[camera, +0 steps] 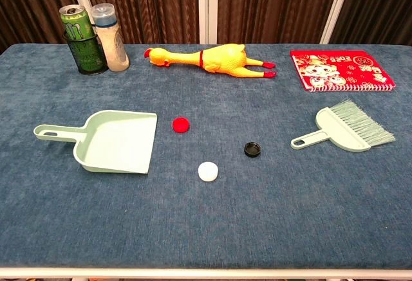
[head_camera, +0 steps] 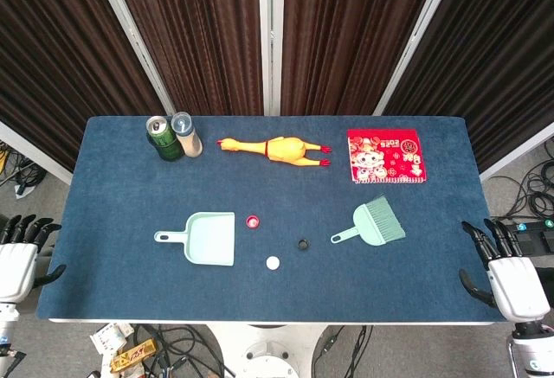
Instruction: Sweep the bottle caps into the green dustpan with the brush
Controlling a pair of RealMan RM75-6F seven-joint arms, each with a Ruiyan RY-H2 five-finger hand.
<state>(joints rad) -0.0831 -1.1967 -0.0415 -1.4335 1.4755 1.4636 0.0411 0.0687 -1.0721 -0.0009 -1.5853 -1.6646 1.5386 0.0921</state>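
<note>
1. The left hand point(head_camera: 17, 261) hangs off the desk's left edge and the right hand point(head_camera: 506, 274) off its right edge; the fingers of both are spread and hold nothing, so neither tool is taken up yet.
2. The brush point(camera: 347, 128) lies toward the right edge, handle pointing inward, probably for the right hand.
3. Red cap point(camera: 181, 125), white cap point(camera: 208, 171) and black cap point(camera: 252, 148) lie mid-desk.
4. The green dustpan point(camera: 112, 141) lies left of the caps, mouth facing them.

Blue table point(camera: 206, 229): dustpan point(camera: 116, 143), brush point(camera: 347, 130), caps point(camera: 208, 171), toy chicken point(camera: 212, 59), can point(camera: 80, 33).
</note>
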